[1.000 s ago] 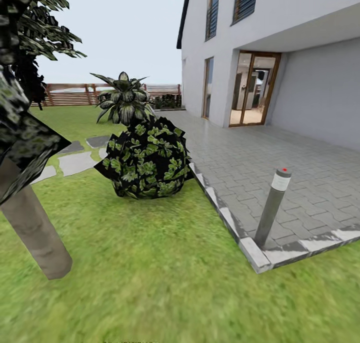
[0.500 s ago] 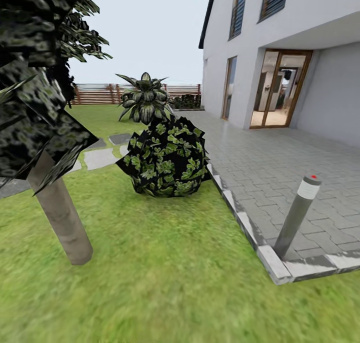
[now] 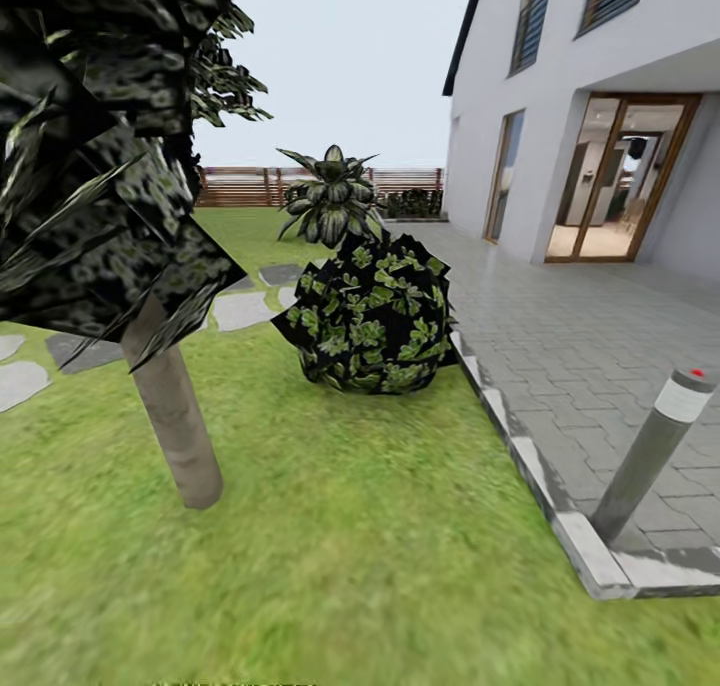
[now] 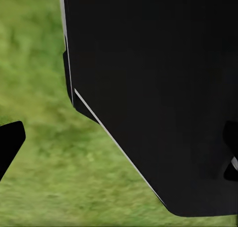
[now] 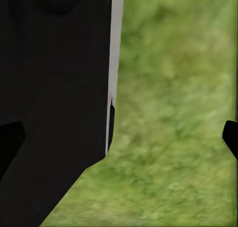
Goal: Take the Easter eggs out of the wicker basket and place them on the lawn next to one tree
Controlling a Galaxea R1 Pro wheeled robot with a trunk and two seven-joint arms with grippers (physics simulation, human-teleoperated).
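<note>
The lawn (image 3: 340, 566) spreads in front of me as mottled green grass. A tree (image 3: 178, 421) with a leaning grey-brown trunk and dark blocky leaves stands on it at the left of the head view. The Easter eggs and the wicker basket are out of view. In the left wrist view my left gripper (image 4: 119, 147) is open, its dark fingertips (image 4: 10, 142) at the picture's edges, with my black body and grass behind. My right gripper (image 5: 119, 140) is likewise open over grass, with nothing between its fingertips (image 5: 230, 137).
A round leafy bush (image 3: 372, 324) stands mid-lawn with a spiky agave (image 3: 332, 198) behind it. Stepping stones (image 3: 245, 309) lie to the left. A raised kerb (image 3: 560, 511) borders the paved patio, with a grey bollard (image 3: 650, 456) at its corner. The house (image 3: 590, 116) and a wooden fence (image 3: 240, 186) stand beyond.
The whole head view has swung to the left, so tree, bush, kerb and bollard now sit further right in the picture. More of the tree's crown shows.
</note>
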